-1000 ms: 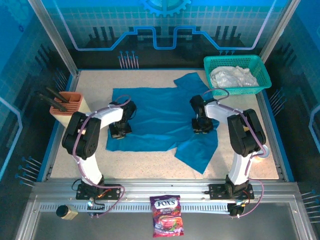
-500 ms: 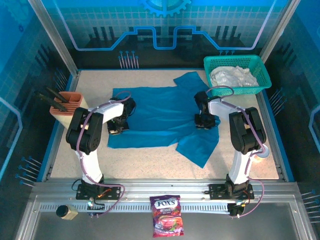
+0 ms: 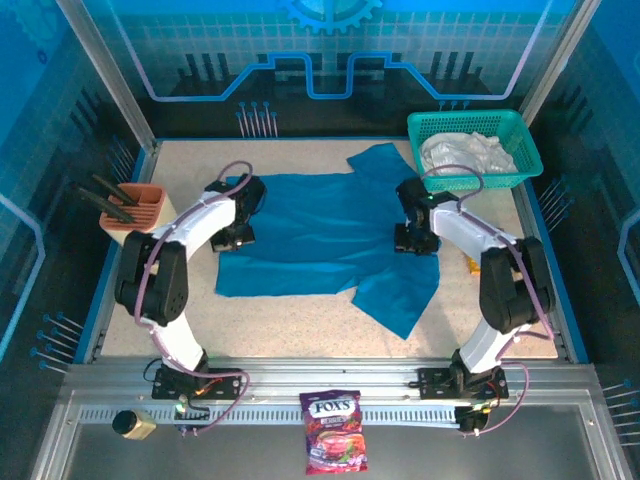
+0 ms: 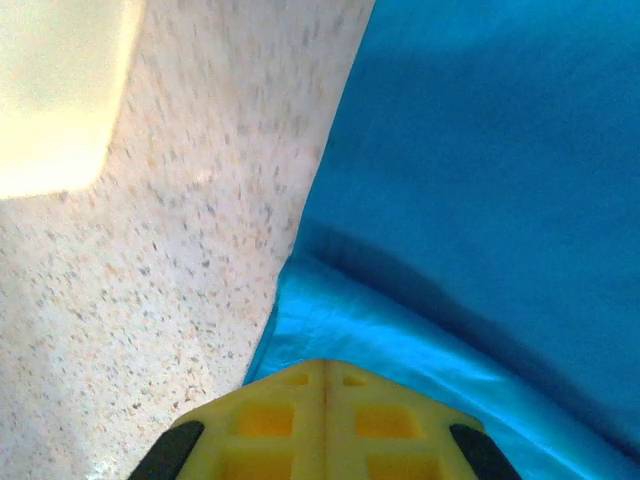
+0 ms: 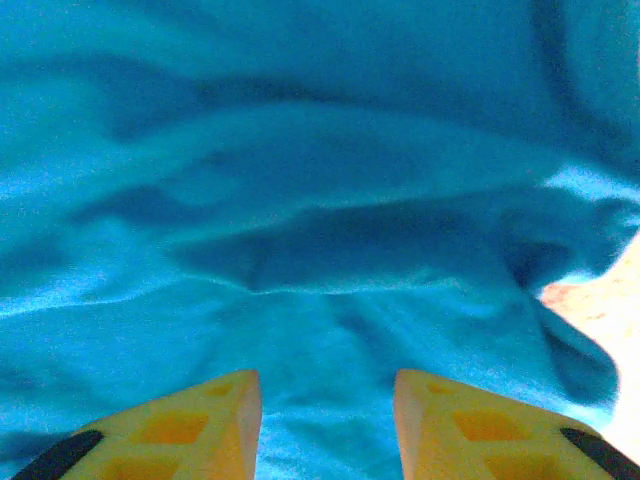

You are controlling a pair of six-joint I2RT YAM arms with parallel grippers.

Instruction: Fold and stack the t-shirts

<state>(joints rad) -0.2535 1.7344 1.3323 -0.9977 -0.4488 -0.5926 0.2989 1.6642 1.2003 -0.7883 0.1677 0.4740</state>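
Note:
The teal-blue t-shirt (image 3: 320, 230) lies spread over the middle of the table, one sleeve pointing toward the basket and a flap hanging toward the front right. My left gripper (image 3: 235, 238) sits at the shirt's left edge. In the left wrist view its yellow fingers (image 4: 325, 365) are closed above a raised fold of the teal-blue t-shirt (image 4: 480, 150). My right gripper (image 3: 413, 240) rests over the shirt's right side. Its jaws (image 5: 327, 385) stand apart above rumpled teal-blue t-shirt cloth (image 5: 320, 150), gripping nothing. The white t-shirt (image 3: 462, 155) lies crumpled in the basket.
The teal-green mesh basket (image 3: 470, 183) stands at the back right corner. An orange holder with black tools (image 3: 135, 212) stands at the left edge, close to my left arm, and its base shows as a pale block (image 4: 60, 90). A candy bag (image 3: 334, 445) and small jar (image 3: 130, 424) lie on the front rail.
Both grippers have moved toward the back of the table. The right jaws have opened wider and let the cloth lie. The shirt's front edge has shifted slightly back.

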